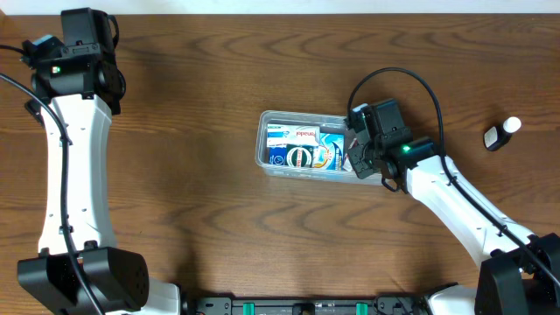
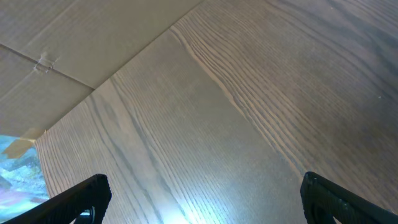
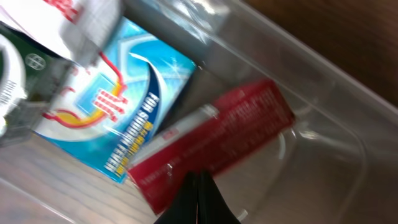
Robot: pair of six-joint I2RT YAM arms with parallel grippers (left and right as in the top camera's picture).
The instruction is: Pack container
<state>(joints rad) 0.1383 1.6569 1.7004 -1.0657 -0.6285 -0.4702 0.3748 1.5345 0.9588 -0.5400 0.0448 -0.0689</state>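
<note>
While the container [image 1: 262, 150] sits open side up near the middle of the table [image 1: 192, 201], its long axis runs left to right in the overhead view, and its right short end lies under the right gripper [image 1: 354, 150]. That gripper reaches down into this end, its fingers [image 3: 189, 202] pressed together just above a red box [image 3: 211, 149]; whether they touch the box cannot be told. The red box lies flat on the container's floor, beside a blue box [image 3: 124, 106] that fills more of the middle. A small bottle [image 1: 501, 133] lies on the table well to the right of the container. The left gripper [image 2: 205, 183] is far to the container's left, spread wide over bare wood.
</note>
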